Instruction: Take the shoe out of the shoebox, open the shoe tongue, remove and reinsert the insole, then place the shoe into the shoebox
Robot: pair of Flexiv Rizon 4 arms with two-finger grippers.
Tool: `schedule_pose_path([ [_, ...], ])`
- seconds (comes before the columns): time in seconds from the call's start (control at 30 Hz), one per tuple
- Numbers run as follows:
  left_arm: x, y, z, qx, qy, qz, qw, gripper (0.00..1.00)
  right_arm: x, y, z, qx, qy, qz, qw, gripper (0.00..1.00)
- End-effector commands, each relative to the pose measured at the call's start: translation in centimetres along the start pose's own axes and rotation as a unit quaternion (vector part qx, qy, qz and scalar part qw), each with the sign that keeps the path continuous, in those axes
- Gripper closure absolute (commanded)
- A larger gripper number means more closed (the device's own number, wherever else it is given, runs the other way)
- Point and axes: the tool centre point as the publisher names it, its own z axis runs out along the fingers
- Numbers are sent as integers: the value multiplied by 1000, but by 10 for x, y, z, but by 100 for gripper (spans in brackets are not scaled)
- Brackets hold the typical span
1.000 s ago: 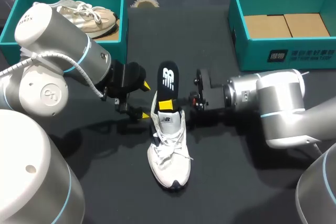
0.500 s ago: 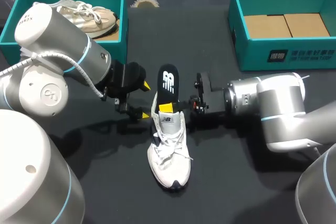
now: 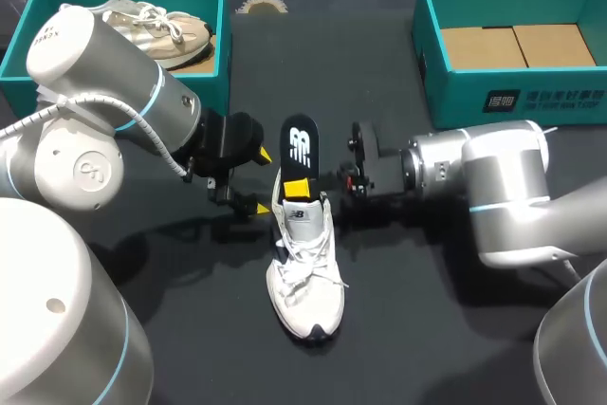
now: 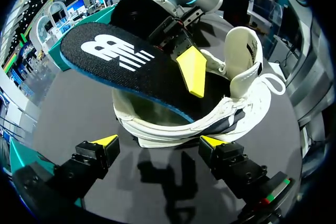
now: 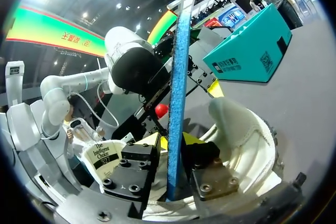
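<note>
A white shoe [image 3: 303,267] lies on the black table, toe towards me. A black insole [image 3: 301,144] stands tilted out of its heel opening, its lower end inside the shoe. My right gripper [image 3: 302,189] comes in from the right and straddles the insole just above the collar. In the right wrist view the insole's blue edge [image 5: 177,77] stands between the fingers of the gripper [image 5: 176,150], with a thin dark gap on one side. My left gripper [image 3: 263,180] hangs open just left of the heel. From its wrist the shoe [image 4: 236,103] and insole [image 4: 121,61] lie ahead of the gripper [image 4: 158,141].
A teal box [image 3: 38,7] at the back left holds a beige shoe [image 3: 156,30]. A second teal box [image 3: 503,101] at the back right shows only its cardboard floor. My left arm's big joints fill the left side.
My right gripper dipped with the insole, then rose a little, and its fingers have eased apart. The left arm and the shoe have stayed put.
</note>
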Motion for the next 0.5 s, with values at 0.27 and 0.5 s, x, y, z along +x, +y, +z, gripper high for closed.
schedule_pose_path([
  [0.27, 1, 0, 0, 0, -1, 0, 1000, 0, 3, 15, -3, 6, -4, -20, 1000, 75],
  [0.5, 1, 0, 0, 0, -1, 0, 1000, 0, 1, 26, -4, 11, -5, -35, 999, 76],
])
